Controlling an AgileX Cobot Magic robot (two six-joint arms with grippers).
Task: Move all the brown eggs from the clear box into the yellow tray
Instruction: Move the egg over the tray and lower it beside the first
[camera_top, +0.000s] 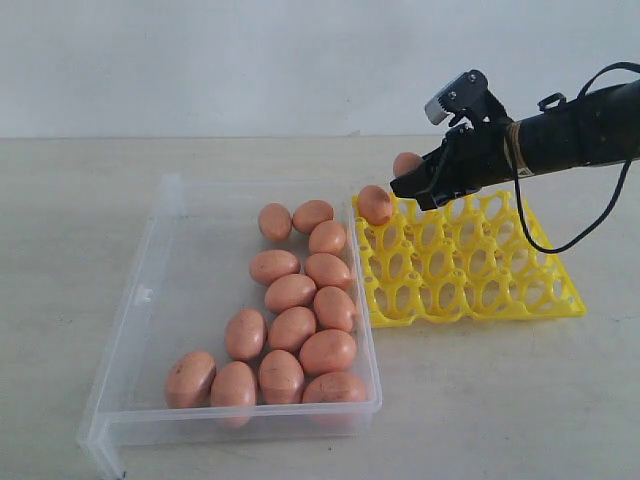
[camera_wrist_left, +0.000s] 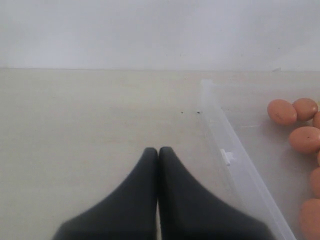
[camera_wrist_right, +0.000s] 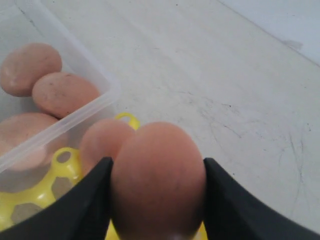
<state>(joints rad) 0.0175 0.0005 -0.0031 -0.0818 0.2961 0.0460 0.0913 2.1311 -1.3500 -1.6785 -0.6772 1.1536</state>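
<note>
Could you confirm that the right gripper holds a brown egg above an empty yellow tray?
Not quite: the yellow tray already holds one egg in a corner cup, as the exterior view shows. The right gripper does hold a brown egg above it.

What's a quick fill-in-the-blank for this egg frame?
1. The right end effector holds a brown ____.
2. Exactly ____ egg sits in the yellow tray.
3. The left end effector, holding nothing, is ____ (open/shut).
4. The other eggs lie in the ____ box.
Missing words: egg; one; shut; clear.
</note>
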